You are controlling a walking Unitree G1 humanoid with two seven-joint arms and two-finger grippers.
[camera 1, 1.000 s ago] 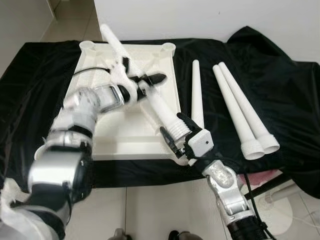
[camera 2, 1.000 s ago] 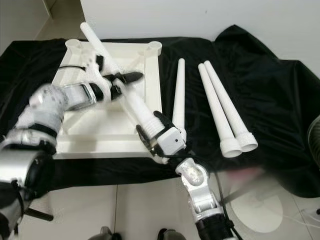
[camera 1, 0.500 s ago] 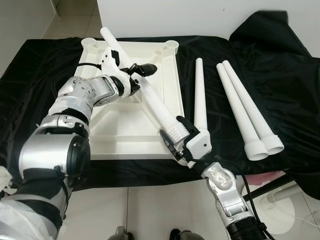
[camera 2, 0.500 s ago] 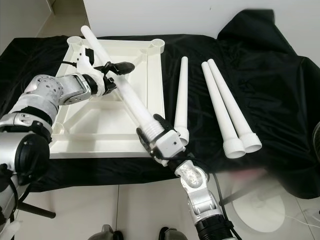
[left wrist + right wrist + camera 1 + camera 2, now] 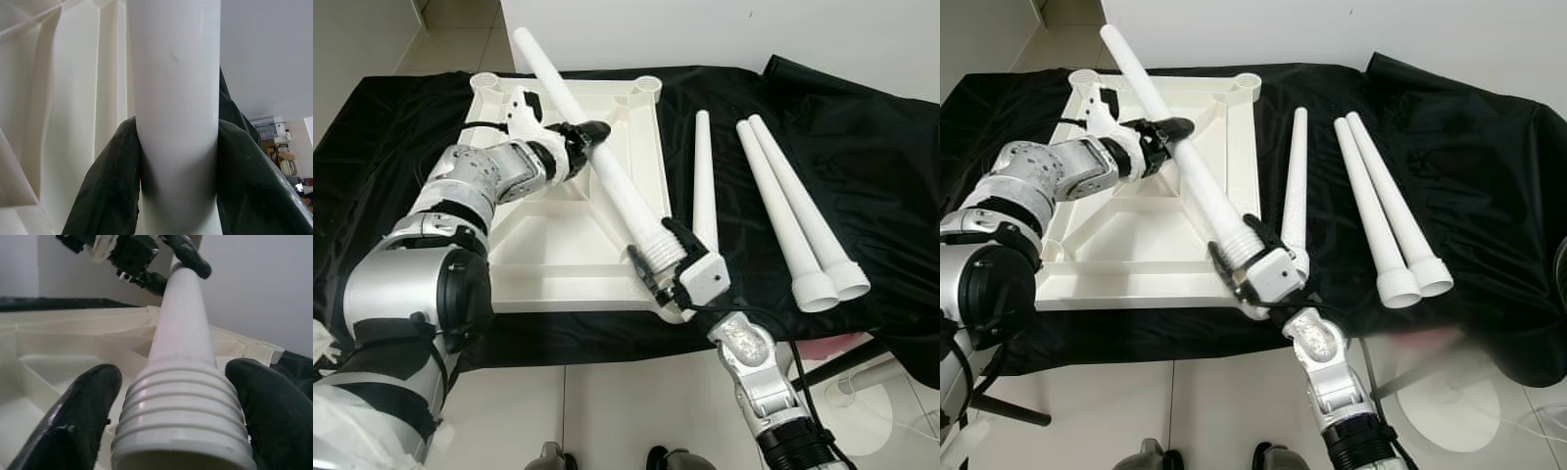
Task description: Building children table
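The leg [image 5: 597,166] I hold runs on a slant over the top [image 5: 558,245], its ribbed screw end low at the top's near right corner and its narrow end high past the far left corner, pointing toward the wall [image 5: 705,29]. My right gripper [image 5: 668,264] has its two black fingers open around the ribbed end; in the right wrist view the fingers [image 5: 78,416] stand on either side of the threads. My left gripper [image 5: 582,137] is clamped on the same leg farther up the shaft, above the top's far half, and the left wrist view shows its dark fingers [image 5: 105,181] wrapping the white tube from both sides.

The top lies upside down, ribs showing, with round sockets at its corners; I can see one at the far left [image 5: 484,83] and one at the far right [image 5: 648,85].

I count four legs. One is in my grippers. One single leg [image 5: 702,176] lies just right of the top, along its right edge, narrow end away from me. Two more legs [image 5: 788,211] lie farther right of the top, side by side and touching, wide open ends toward me, narrow ends toward the wall.

All of it rests on a black cloth [image 5: 391,157] that drapes over the near edge. Nearer than the top, pale tiled floor [image 5: 607,411] shows. Behind the top stands the white wall.
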